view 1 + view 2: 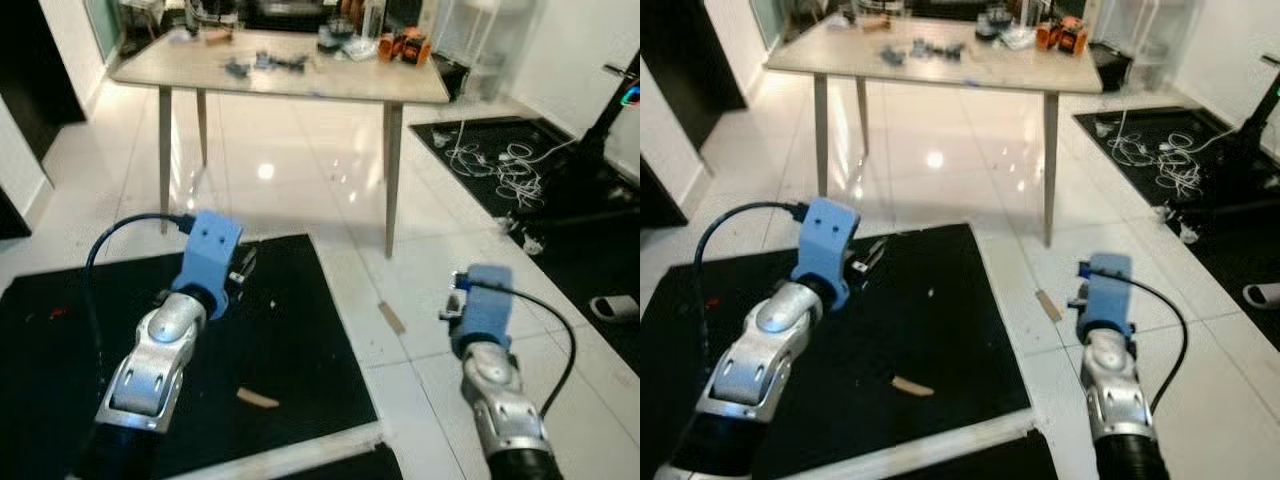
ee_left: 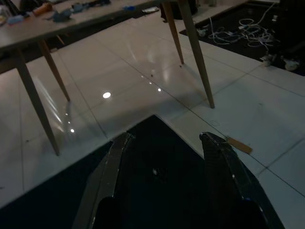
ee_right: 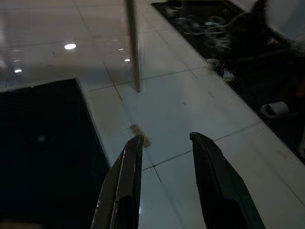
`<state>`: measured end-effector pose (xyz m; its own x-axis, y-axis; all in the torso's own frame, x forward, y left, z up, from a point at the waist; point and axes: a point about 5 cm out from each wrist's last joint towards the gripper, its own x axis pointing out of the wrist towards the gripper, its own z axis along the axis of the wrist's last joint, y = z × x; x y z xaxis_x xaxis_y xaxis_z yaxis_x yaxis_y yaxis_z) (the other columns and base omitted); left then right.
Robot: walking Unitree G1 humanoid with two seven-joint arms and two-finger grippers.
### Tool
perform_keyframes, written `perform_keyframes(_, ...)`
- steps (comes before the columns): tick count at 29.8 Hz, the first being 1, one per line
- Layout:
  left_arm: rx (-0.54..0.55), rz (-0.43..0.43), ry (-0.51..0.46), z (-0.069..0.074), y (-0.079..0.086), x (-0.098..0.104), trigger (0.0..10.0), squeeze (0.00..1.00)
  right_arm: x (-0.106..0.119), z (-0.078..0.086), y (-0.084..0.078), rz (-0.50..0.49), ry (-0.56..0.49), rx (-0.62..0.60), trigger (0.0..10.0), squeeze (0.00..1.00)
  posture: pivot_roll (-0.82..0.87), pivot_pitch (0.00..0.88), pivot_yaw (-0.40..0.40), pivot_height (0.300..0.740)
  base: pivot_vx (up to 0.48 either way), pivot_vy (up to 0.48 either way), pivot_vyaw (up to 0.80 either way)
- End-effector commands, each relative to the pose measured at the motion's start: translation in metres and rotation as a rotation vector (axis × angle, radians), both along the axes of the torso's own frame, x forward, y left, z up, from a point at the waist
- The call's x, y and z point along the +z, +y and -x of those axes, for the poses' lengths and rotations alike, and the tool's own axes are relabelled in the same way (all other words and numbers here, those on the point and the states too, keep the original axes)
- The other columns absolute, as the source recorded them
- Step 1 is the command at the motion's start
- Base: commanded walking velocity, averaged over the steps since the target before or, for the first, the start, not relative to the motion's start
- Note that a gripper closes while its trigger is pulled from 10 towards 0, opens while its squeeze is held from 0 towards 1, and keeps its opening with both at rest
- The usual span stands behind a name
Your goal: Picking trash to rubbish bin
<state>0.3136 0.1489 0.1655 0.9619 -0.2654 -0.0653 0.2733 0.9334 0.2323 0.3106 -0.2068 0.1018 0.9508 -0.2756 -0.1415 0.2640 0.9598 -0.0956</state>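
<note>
Your jaws are parted on both sides and hold nothing. In the right wrist view the right gripper hangs above the white tiled floor with its two black fingers spread, and a small brown scrap lies on the tile just ahead of the fingertips, a little toward the black mat that runs along that side. From your head camera the same scrap sits on the tile between the mat's edge and your right arm. The left gripper is over the black mat, fingers wide; beyond the fingertips the mat ends in a corner, and the scrap lies past the inner finger on the tile. A second tan scrap rests on the mat, back beside your left forearm. Farther ahead of both grippers stands a table on slim legs, and a tangle of white cables lies on another dark mat well off past your right gripper.
</note>
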Motion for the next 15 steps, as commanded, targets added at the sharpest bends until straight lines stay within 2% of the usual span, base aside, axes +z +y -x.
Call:
perform_keyframes(1, -0.010, 0.017, 0.009, 0.0014, -0.0005, -0.0017, 10.0, 0.00, -0.0034, 0.0004, 0.0037, 0.005, 0.016, 0.014, 10.0, 0.00, 0.03, 0.086, 0.014, 0.740, 0.337, 0.000, 0.00)
perform_keyframes(15, -0.041, 0.047, 0.004, 0.0034, -0.0040, 0.0010, 10.0, 0.00, -0.0028, 0.0000, 0.0044, 0.008, 0.009, 0.020, 10.0, 0.00, 0.03, 0.089, 0.012, 0.740, 0.410, 0.000, 0.00)
